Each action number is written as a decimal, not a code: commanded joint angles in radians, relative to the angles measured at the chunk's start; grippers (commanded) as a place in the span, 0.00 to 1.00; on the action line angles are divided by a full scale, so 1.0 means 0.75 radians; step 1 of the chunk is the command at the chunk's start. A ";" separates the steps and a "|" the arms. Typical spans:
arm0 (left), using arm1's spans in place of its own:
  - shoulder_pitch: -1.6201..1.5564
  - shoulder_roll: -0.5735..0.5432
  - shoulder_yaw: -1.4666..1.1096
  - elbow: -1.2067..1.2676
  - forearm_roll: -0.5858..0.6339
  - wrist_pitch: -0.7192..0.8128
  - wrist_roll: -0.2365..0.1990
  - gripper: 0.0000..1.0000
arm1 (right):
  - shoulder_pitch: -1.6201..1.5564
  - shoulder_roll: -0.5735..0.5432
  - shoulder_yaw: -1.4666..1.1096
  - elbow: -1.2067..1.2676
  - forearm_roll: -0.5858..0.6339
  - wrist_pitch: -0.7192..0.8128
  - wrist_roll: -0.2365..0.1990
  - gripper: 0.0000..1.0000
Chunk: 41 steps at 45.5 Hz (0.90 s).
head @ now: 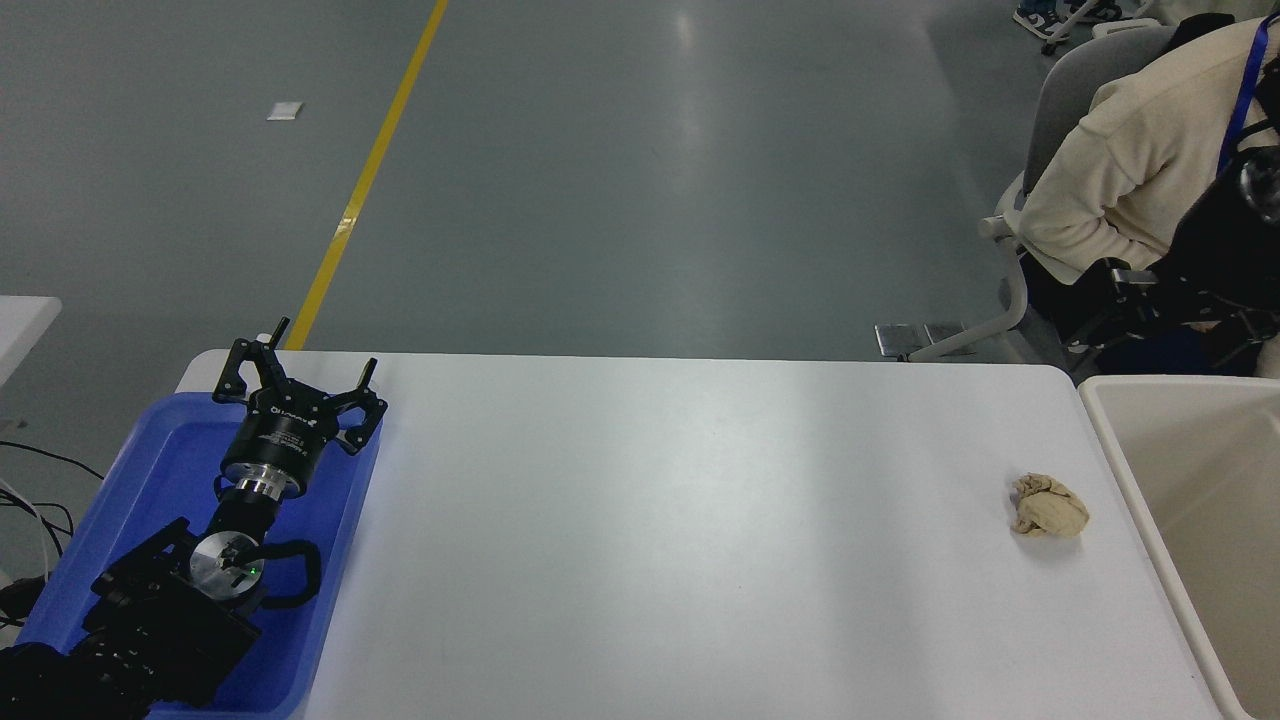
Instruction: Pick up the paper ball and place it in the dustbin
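One view only: head camera, set high on the robot's side, looking forward and down across the white table (640, 520). Table fills the lower half, far edge across mid-frame, grey floor (620, 180) beyond. Left arm enters lower left, over a blue tray (150, 470). Dustbin (1105, 440) cut by right edge. Moderate range; no second view.

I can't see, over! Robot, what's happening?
Left end effector open, parked over blue tray. Right arm in view at upper right. Paper ball on table, beside dustbin. Nothing blocking.
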 commanded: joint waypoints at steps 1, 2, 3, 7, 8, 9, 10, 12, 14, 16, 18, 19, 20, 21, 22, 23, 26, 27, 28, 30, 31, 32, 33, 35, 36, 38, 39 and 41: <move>0.001 0.000 -0.001 0.000 0.000 0.000 -0.001 1.00 | -0.003 -0.003 0.008 -0.001 0.000 0.000 0.000 1.00; 0.001 0.000 -0.001 0.000 0.000 0.000 -0.001 1.00 | -0.003 -0.003 0.008 -0.001 0.000 0.000 0.000 1.00; 0.001 0.000 -0.001 0.000 0.000 0.000 -0.001 1.00 | -0.003 -0.003 0.008 -0.001 0.000 0.000 0.000 1.00; 0.001 0.000 -0.001 0.000 0.000 0.000 -0.001 1.00 | 0.001 -0.005 0.008 -0.001 0.000 0.000 0.000 1.00; 0.001 0.000 -0.001 0.000 0.000 0.000 -0.001 1.00 | 0.004 -0.008 0.008 -0.001 0.000 0.000 0.000 1.00; 0.001 0.000 -0.001 0.000 0.000 0.000 -0.001 1.00 | 0.004 -0.008 0.008 -0.001 0.000 0.000 0.000 1.00; 0.001 0.000 -0.001 0.000 0.000 0.000 -0.001 1.00 | 0.004 -0.010 0.006 -0.001 0.000 0.000 0.000 1.00; 0.001 0.000 -0.001 0.000 0.000 0.000 -0.001 1.00 | 0.002 -0.010 0.002 -0.001 0.000 0.000 0.000 1.00; 0.001 0.000 -0.001 0.000 0.000 0.000 -0.001 1.00 | 0.001 -0.010 0.000 -0.001 0.000 0.000 0.000 1.00; 0.001 0.000 -0.001 0.000 0.000 0.000 -0.001 1.00 | -0.001 -0.012 -0.004 -0.001 0.000 0.000 0.000 1.00; 0.001 0.000 -0.001 0.000 0.000 0.000 -0.001 1.00 | 0.001 -0.012 -0.009 -0.001 0.000 0.000 0.000 1.00; 0.001 0.000 -0.001 0.000 0.000 0.000 -0.001 1.00 | 0.001 -0.010 -0.011 -0.001 0.000 0.000 0.000 1.00; 0.001 0.000 -0.001 0.000 0.000 0.000 -0.001 1.00 | -0.001 -0.010 -0.011 -0.001 0.000 0.000 0.000 1.00; 0.001 0.000 -0.001 0.000 0.000 0.000 -0.001 1.00 | -0.001 -0.010 -0.009 -0.001 0.000 0.000 0.000 1.00; 0.001 0.000 -0.001 0.000 0.000 0.000 -0.001 1.00 | -0.003 -0.012 -0.009 -0.001 0.000 0.000 0.000 1.00; 0.001 0.000 -0.001 0.000 0.000 0.000 -0.001 1.00 | -0.005 -0.012 -0.011 -0.001 0.000 0.000 0.000 1.00; 0.001 0.000 -0.003 0.000 0.000 0.000 -0.001 1.00 | -0.013 -0.016 -0.017 -0.005 0.000 0.000 0.000 1.00; 0.001 0.000 -0.003 0.000 0.000 0.000 -0.001 1.00 | -0.015 -0.018 -0.015 -0.007 0.000 0.000 0.000 1.00; 0.001 0.000 -0.003 0.000 0.000 0.000 -0.001 1.00 | -0.017 -0.022 -0.009 -0.011 0.002 0.000 0.000 1.00; 0.001 0.000 -0.003 0.000 0.000 0.000 -0.001 1.00 | -0.017 -0.022 -0.009 -0.025 0.000 0.000 0.000 1.00; 0.001 0.000 -0.003 0.000 0.000 0.000 -0.001 1.00 | -0.019 -0.022 -0.011 -0.033 0.000 0.000 0.000 1.00; 0.001 0.000 -0.003 0.000 0.000 0.000 -0.001 1.00 | -0.021 -0.022 -0.013 -0.038 0.000 0.000 0.000 1.00; 0.001 0.000 -0.003 0.000 0.000 0.000 -0.001 1.00 | -0.023 -0.022 -0.013 -0.038 0.000 0.000 0.000 1.00; 0.001 0.000 -0.003 0.000 0.000 0.000 -0.001 1.00 | -0.027 -0.020 -0.009 -0.038 0.000 0.000 0.000 1.00; 0.001 0.000 -0.003 0.000 0.000 0.000 -0.001 1.00 | -0.033 -0.020 -0.009 -0.038 0.000 0.000 0.000 1.00; 0.001 0.000 -0.003 0.000 0.000 0.000 -0.001 1.00 | -0.041 -0.022 -0.009 -0.038 0.000 0.000 0.000 1.00; 0.001 0.000 -0.003 0.000 0.000 0.000 -0.001 1.00 | -0.043 -0.022 -0.009 -0.038 0.000 0.000 0.000 1.00; 0.001 0.000 -0.003 0.000 0.000 0.000 -0.001 1.00 | -0.046 -0.022 -0.017 -0.038 0.000 0.000 0.000 1.00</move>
